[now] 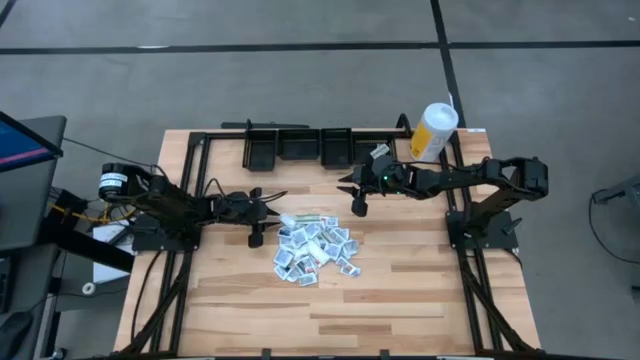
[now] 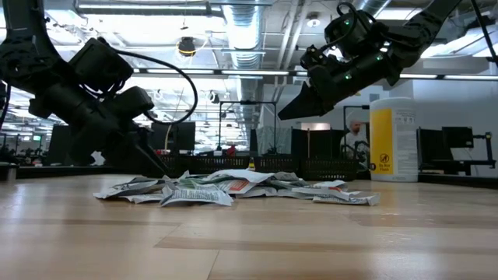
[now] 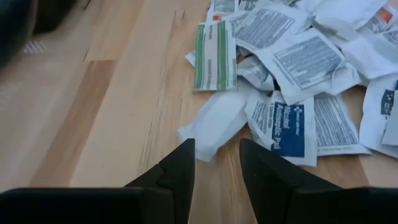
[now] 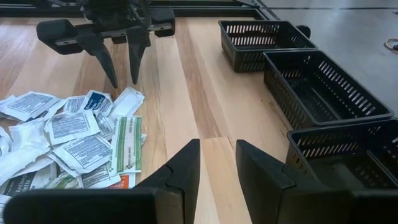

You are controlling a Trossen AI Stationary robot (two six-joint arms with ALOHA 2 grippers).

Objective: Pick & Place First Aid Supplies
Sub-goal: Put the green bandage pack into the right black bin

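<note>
A heap of small flat white packets with grey-blue print point(image 1: 314, 250) is seen from above in the middle of the pale wooden table point(image 1: 400, 300). The left gripper point(image 1: 262, 216) is held just beside the left edge of the heap. The right gripper point(image 1: 358, 200) is held up near the row of four black plastic baskets point(image 1: 300, 146) at the far edge of the table. A tall white-and-yellow canister point(image 1: 434, 130) stands at the far right corner.

The left wrist view shows the print on the packets up close. A green-striped oblong packet point(image 3: 215, 55) is seen lying flat there, and a plain white packet point(image 3: 214, 121) lies just ahead of the two dark fingers point(image 3: 180, 171). The fingers are spread apart and nothing is pinched between them.

Only the right wrist view shows the basket walls with their open slots, and nothing can be seen inside them. The right gripper's own fingers point(image 4: 186, 165) are parted with only bare wood between them. The left gripper is also seen there, pointing down at the heap.

Only the low view shows that the right gripper hangs well above the table, while the packets lie low and crumpled. Behind the table, a big room with bright ceiling lights point(image 2: 148, 9) and pipes is seen.
</note>
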